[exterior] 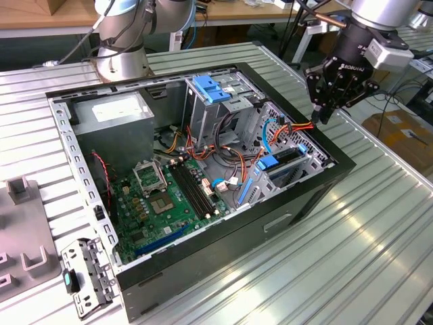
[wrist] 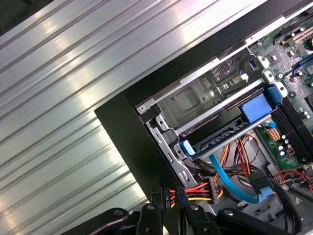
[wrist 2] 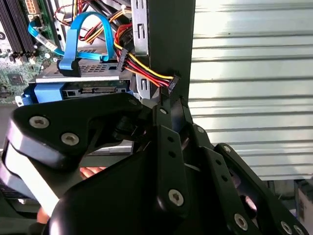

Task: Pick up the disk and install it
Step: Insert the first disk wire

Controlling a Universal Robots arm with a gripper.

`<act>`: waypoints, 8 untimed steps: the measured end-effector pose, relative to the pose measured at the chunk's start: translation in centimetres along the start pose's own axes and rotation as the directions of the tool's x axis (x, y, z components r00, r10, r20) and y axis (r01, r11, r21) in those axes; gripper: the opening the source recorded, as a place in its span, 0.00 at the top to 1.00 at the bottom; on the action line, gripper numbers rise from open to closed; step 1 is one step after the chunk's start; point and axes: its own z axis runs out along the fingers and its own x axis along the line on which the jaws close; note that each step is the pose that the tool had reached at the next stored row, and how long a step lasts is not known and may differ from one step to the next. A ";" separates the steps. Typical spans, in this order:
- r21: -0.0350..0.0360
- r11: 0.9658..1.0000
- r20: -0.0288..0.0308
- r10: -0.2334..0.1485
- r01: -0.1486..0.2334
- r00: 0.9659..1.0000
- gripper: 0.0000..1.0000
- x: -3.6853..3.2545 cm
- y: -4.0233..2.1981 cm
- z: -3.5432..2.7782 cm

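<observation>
The disk [exterior: 287,157] stands on edge in a blue carrier in the drive bay at the open computer case's corner, on the exterior view's right. The second wrist view shows its upper edge [wrist 2: 90,68] under a blue data cable [wrist 2: 78,29]; the first wrist view shows its edge [wrist: 222,136]. My gripper [exterior: 318,118] hangs over the case's rim beside that bay. Its fingers meet at the tip [wrist 2: 165,101] on a black power connector [wrist 2: 172,82] with red, yellow and black wires, which also shows in the first wrist view [wrist: 166,196].
The case [exterior: 223,237] lies open on a ribbed metal table [exterior: 379,223]. Inside are a green motherboard [exterior: 166,196], a grey power-supply box [exterior: 111,112] and a cage with a blue latch [exterior: 213,88]. The arm's base [exterior: 122,47] stands behind; a grey fixture [exterior: 20,230] and a bracket [exterior: 84,274] lie on the exterior view's left.
</observation>
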 end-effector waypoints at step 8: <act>0.005 0.996 -0.002 -0.087 0.087 0.996 0.75 -0.01 0.00 0.21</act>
